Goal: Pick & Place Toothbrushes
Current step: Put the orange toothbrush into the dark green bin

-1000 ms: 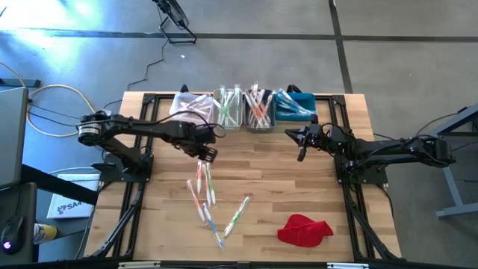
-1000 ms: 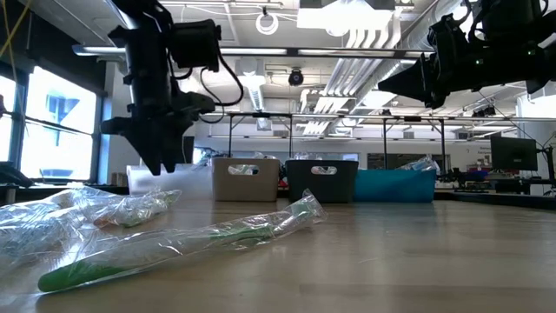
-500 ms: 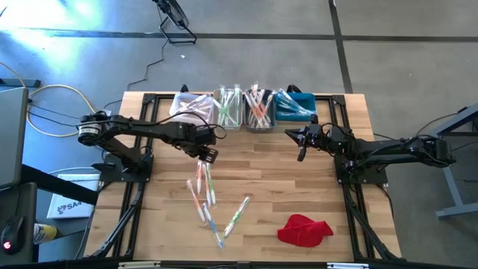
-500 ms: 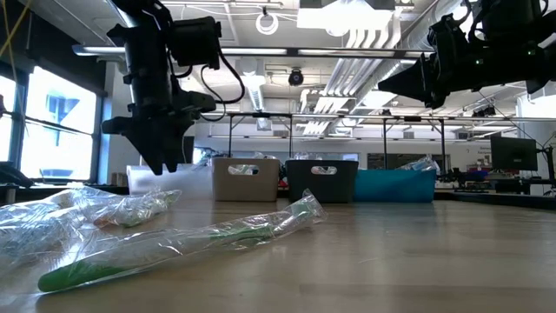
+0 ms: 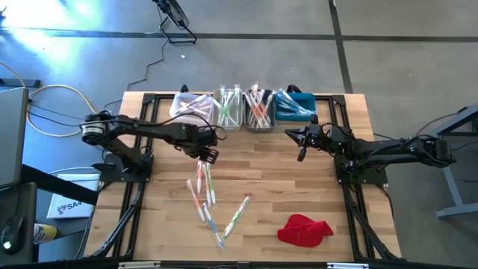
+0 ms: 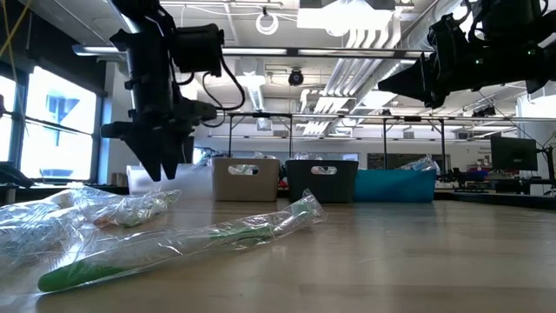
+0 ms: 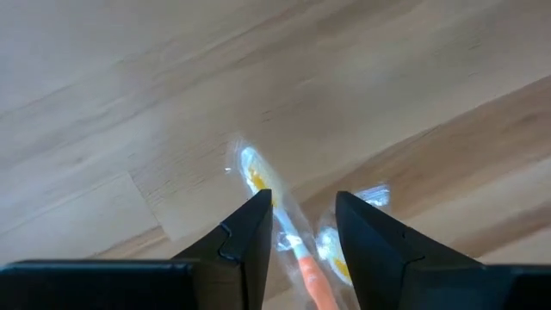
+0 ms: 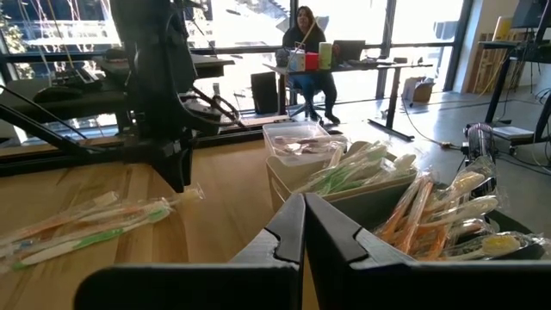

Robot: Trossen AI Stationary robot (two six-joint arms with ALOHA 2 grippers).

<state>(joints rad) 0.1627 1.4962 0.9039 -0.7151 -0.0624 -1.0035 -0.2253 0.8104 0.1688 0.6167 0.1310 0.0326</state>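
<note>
Wooden bench [image 5: 261, 172] carries loose toothbrushes [image 5: 208, 196] at its near middle; left gripper [image 5: 208, 155] hovers above them, fingers [image 7: 250, 245] parted and empty over an orange toothbrush [image 7: 303, 267]. Next, I judge: descend and pinch it. Right gripper [image 5: 301, 152] waits closed before the bins [image 5: 246, 109]. No writing legible.

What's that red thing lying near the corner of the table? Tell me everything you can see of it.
It is a crumpled red cloth, soft-looking and bunched into an uneven heap with folds. It lies on the pale wooden table, near the front edge on the right arm's side. Nothing touches it: the loose wrapped toothbrushes lie apart toward the middle, and both arms are well away from it.
</note>
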